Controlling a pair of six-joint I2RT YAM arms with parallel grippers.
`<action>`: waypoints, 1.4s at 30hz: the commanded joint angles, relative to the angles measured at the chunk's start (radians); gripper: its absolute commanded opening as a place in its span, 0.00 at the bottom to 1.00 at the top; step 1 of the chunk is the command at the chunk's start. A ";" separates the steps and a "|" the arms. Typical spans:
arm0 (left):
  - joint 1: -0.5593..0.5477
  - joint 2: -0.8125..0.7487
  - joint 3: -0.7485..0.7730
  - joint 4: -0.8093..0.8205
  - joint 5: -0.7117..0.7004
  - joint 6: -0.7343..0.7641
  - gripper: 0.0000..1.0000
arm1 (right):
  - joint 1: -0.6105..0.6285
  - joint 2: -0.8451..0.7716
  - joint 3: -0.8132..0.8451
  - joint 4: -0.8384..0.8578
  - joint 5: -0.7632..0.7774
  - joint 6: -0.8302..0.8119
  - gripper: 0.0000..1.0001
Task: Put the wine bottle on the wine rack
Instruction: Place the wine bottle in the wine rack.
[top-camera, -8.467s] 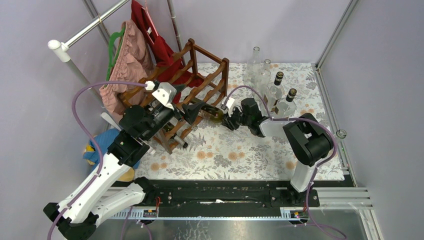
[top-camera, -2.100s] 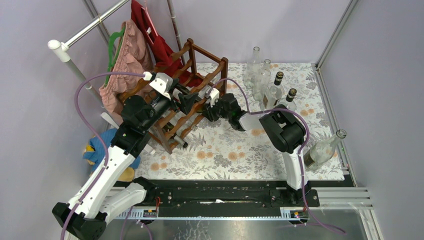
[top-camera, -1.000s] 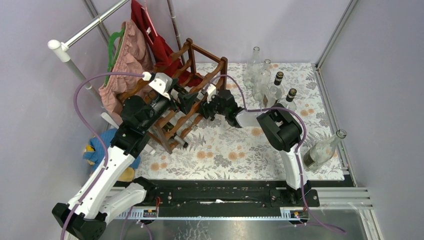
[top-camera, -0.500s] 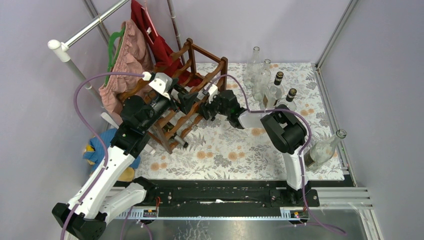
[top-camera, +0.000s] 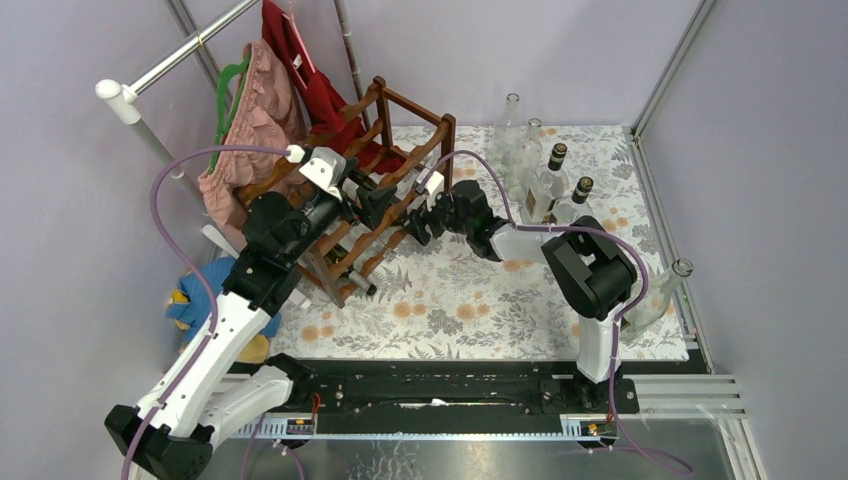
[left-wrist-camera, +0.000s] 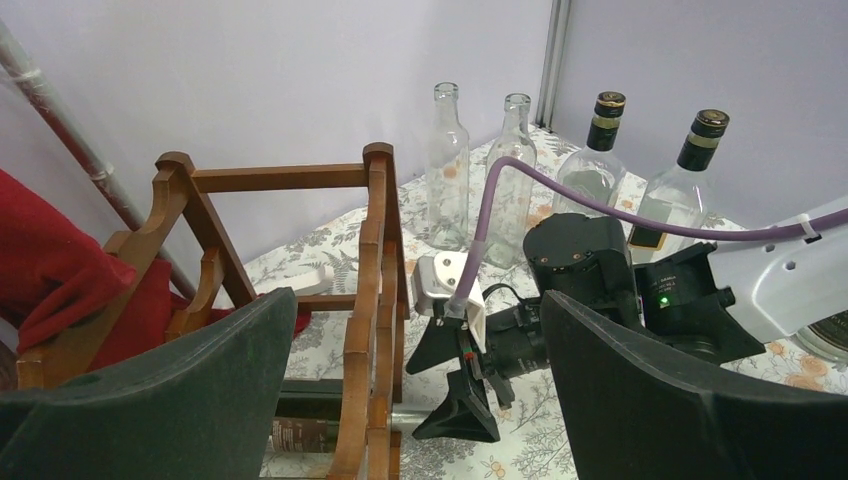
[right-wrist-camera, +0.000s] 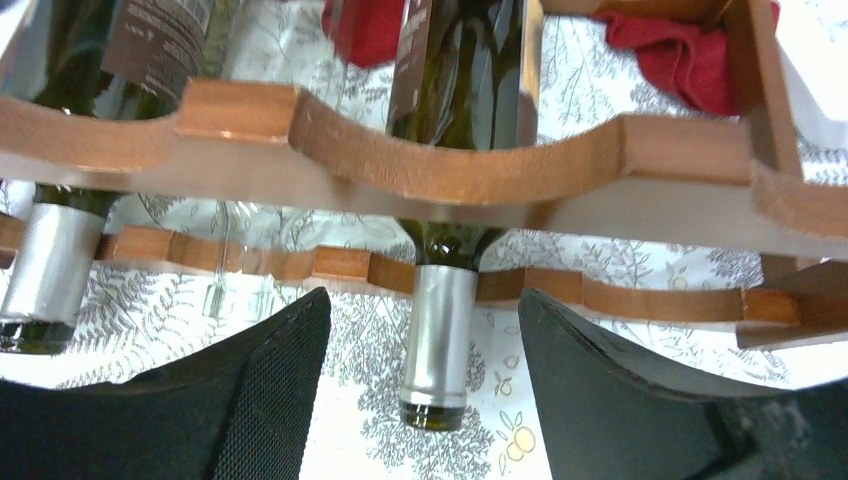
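1. The right gripper (right-wrist-camera: 422, 300) is standing open, its jaws either side of the neck of the wine bottle (right-wrist-camera: 460, 90), not touching it.
2. The bottle is lying cradled in the wine rack (right-wrist-camera: 480, 170).
3. Backing straight out is looking safest.
4. The left gripper (left-wrist-camera: 418, 300) is hanging open, empty.

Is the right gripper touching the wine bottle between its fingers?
Apart. The right wrist view shows the right gripper open, with floral table cover visible between each finger and the neck of the wine bottle lying on the wine rack.
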 joint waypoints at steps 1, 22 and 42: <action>0.010 -0.018 -0.009 0.062 0.023 -0.009 0.99 | 0.000 -0.003 0.013 -0.059 0.020 -0.041 0.75; 0.009 -0.030 -0.013 0.073 0.043 -0.038 0.99 | -0.001 0.067 0.052 -0.196 0.039 -0.092 0.42; 0.010 -0.040 -0.015 0.073 0.043 -0.035 0.99 | 0.000 0.117 0.149 -0.149 0.004 -0.010 0.12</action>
